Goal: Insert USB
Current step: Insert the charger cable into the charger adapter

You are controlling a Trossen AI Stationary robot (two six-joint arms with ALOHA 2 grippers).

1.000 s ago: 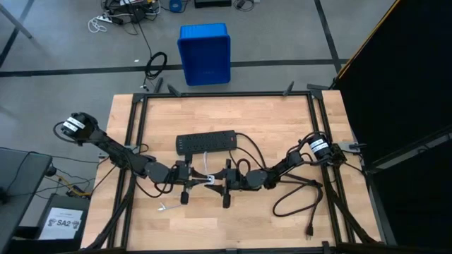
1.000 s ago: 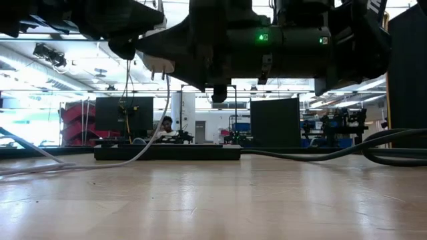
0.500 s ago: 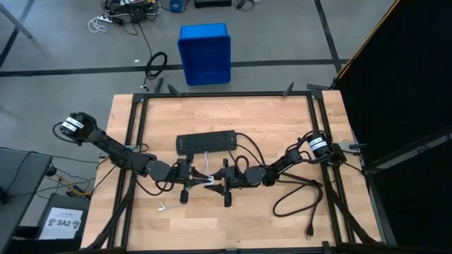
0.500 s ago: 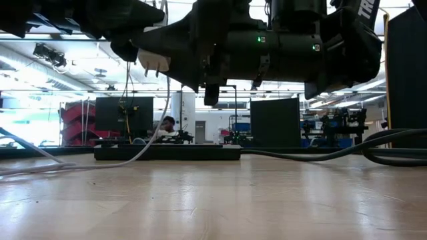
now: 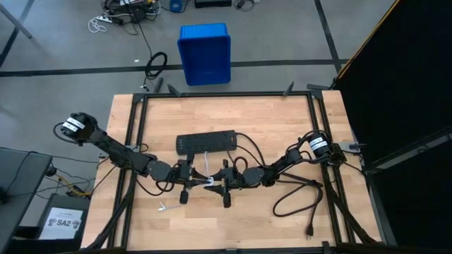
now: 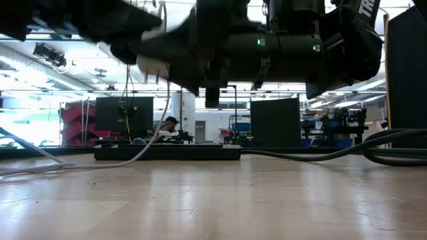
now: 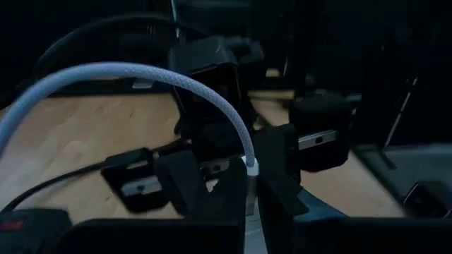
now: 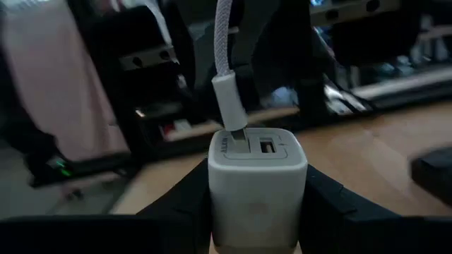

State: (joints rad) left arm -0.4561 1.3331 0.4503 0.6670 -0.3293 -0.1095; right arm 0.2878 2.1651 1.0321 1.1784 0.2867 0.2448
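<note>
The USB (image 7: 141, 74) is a thin whitish braided cable. Its plug end (image 8: 227, 99) is in my left gripper (image 5: 200, 179), which is shut on it above the table's middle. My right gripper (image 5: 217, 181), facing it from the right, is shut on a white cube adapter (image 8: 257, 185). The plug's metal tip stands at the adapter's left port (image 8: 235, 144); how deep it is in, I cannot tell. From the plug the cable arcs up and away, then runs down to the table (image 6: 80, 165). My left gripper pinches the USB's plug end (image 7: 251, 173) between its two fingers (image 7: 189, 185), coming level from the table's left. The plug is clear of the table and the cable curves slackly out of it. My right gripper pinches the adapter's two side walls (image 8: 213, 204) between its fingers (image 8: 176, 204), level from the table's right. The port face points away from the gripper toward the plug. The adapter is lifted clear of the table.
A black power strip (image 5: 205, 143) lies just beyond the grippers, and its thick black cord (image 5: 296, 203) loops over the table's right part. A small white piece (image 5: 166, 207) lies on the wood at the near left. A blue bin (image 5: 205, 53) stands on the floor behind.
My right gripper has turned a little and brought the adapter slightly toward the left gripper. Both grippers stay shut on what they hold.
</note>
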